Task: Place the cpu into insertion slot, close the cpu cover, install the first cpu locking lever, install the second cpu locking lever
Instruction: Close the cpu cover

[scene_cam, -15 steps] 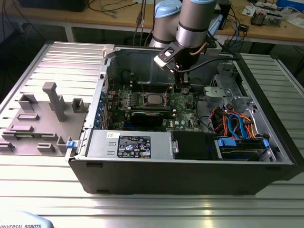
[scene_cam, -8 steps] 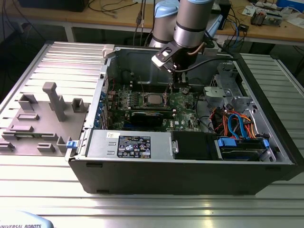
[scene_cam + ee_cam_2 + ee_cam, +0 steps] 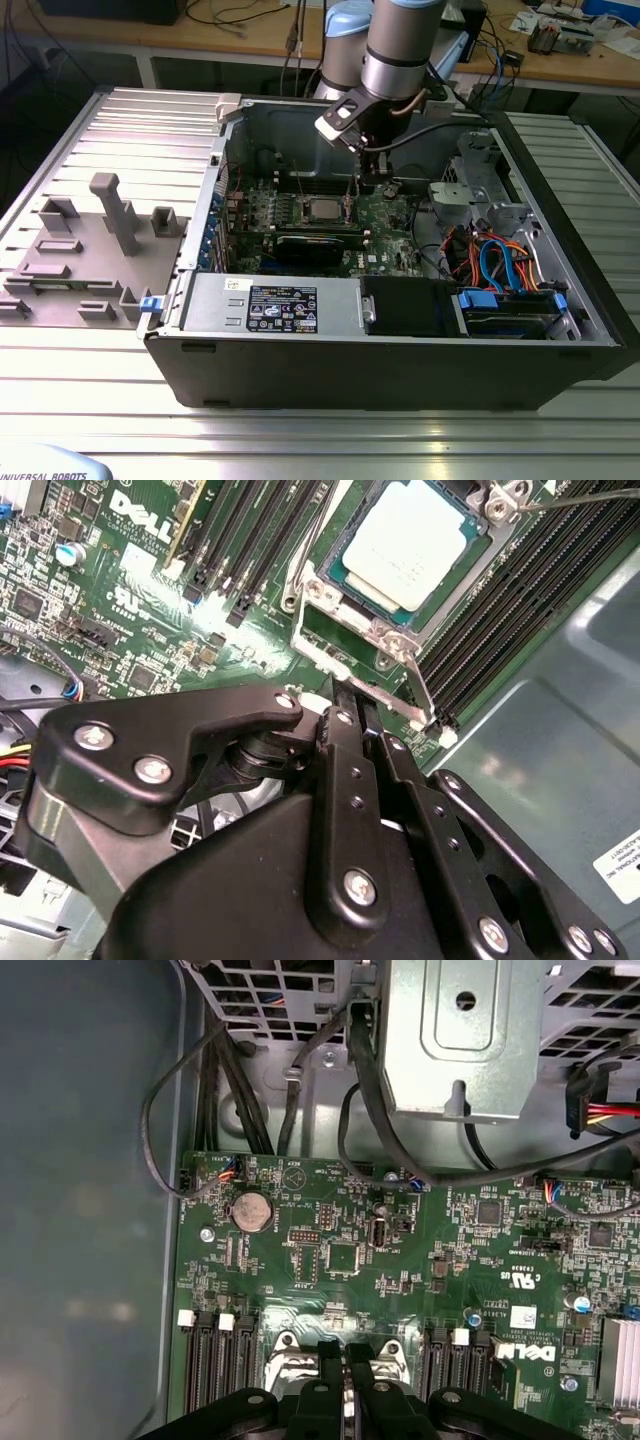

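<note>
Cpu [image 3: 405, 550]: metal top, pale silver-grey, smooth, satin finish.
Cpu cover [image 3: 372, 628]: bare bright metal, shiny at the edges.
Circuit board [image 3: 400, 1260]: green, lacquered, glossy with glints.
Gripper [image 3: 350, 708]: black, matt, smooth, with bright metal screw heads.
Drive cage [image 3: 460, 1040]: dull grey sheet metal.
Cables [image 3: 357, 1060]: black, smooth sheath.
Table [image 3: 300, 440]: ribbed light metal, brushed sheen.

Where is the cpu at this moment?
In the second wrist view the cpu sits in the insertion slot on the green board, between the memory slot banks, near the gripper.

Arm vert., gripper [image 3: 358, 702] closed.
</note>
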### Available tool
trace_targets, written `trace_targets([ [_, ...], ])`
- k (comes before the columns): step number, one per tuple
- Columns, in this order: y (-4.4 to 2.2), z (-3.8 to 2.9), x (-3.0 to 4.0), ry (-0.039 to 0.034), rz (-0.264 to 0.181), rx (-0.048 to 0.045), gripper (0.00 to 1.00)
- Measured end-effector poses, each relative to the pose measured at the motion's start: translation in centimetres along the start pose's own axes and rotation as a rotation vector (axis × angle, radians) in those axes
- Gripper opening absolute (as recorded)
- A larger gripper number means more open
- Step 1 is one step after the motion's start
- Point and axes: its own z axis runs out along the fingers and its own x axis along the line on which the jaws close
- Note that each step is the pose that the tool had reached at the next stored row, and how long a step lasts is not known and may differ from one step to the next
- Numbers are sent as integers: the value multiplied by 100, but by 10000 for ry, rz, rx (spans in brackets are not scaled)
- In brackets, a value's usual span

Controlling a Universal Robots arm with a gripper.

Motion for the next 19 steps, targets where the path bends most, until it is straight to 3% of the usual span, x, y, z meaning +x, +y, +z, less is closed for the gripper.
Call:
trace_targets([
  [7, -63, 1, 4, 0, 0, 0, 16],
  [19, -68, 1, 5, 0, 0, 0, 16],
])
